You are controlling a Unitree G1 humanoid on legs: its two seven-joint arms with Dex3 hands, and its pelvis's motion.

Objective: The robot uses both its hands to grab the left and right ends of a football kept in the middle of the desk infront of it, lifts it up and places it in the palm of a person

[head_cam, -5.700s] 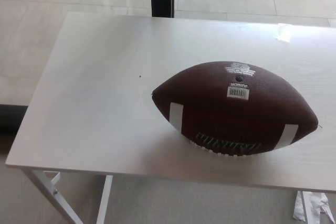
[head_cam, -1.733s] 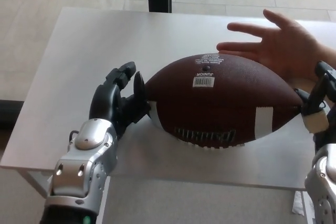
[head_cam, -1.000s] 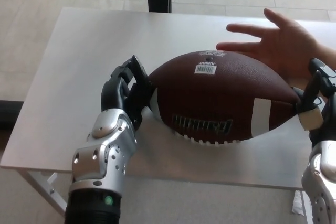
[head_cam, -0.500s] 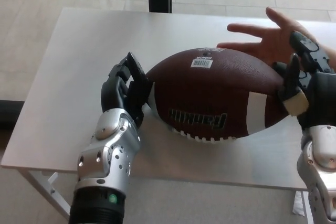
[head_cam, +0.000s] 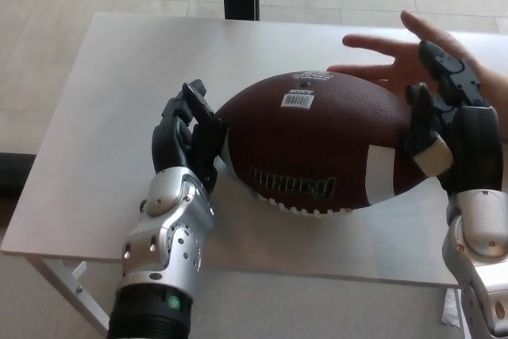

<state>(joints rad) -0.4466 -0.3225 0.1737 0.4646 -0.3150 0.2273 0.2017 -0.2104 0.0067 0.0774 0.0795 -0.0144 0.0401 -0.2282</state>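
**Two-Point End Grip on the Ball**

One ball (head_cam: 317, 144) lies on the surface (head_cam: 119, 101), near its middle, long axis running left to right. White laces face the robot at the lower edge; a barcode sticker sits on top. Whether the ball is already clear of the surface cannot be told from this view.

Handling, as judged: the shell is pebbled and should give fair friction. It looks inflated and firm, light for its bulk, not fragile. The tapered ends will tend to squirt out of an uneven squeeze, and the oval body can roll about its long axis. Take hold at both tips, pressing inward along that axis with equal force.

The left hand (head_cam: 186, 136) is against the left tip, its fingers (head_cam: 194, 101) curled onto the shell. The right hand (head_cam: 452, 132) is at the right end, thumb on the near face by the white stripe, the other fingers spread behind. Contact appears made on both sides; grip firmness cannot be confirmed.

A person's palm (head_cam: 413, 53) waits open, just behind the ball's right end.
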